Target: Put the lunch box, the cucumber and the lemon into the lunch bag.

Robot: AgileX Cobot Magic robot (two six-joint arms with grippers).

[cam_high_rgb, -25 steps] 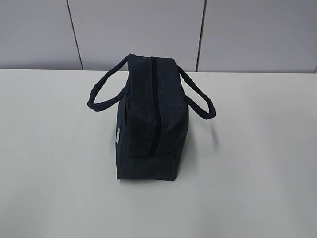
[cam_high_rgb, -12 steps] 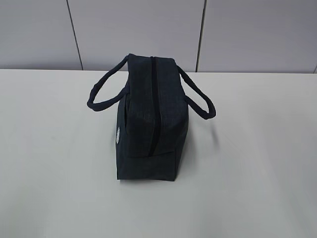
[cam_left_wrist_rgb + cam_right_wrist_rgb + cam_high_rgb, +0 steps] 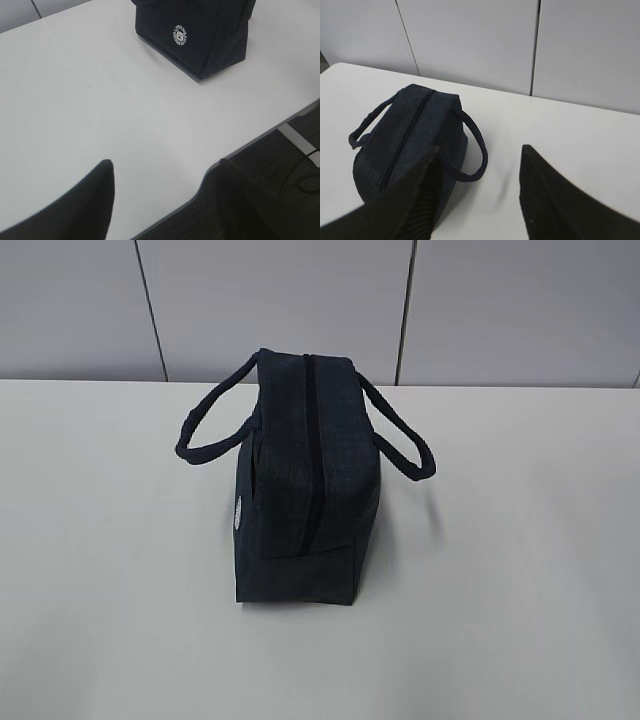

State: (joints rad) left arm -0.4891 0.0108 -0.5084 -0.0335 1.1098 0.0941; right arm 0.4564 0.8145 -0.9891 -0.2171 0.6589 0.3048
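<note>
Hanging over the table's (image 3: 90, 100) near edge, the left gripper (image 3: 162, 192) has its jaws spread with nothing between them. Mid-table stands the lunch bag (image 3: 300, 480), upright, zipper (image 3: 312, 450) shut, its long axis running from front to back wall, a handle drooping off either side. Bare tabletop surrounds it. The right gripper (image 3: 480, 187), likewise parted and empty, hovers beside it.

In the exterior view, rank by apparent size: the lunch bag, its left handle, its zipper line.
1. lunch bag
2. left handle
3. zipper line, thinnest; its length looks similar to the handle's, so that order is unsure.
</note>
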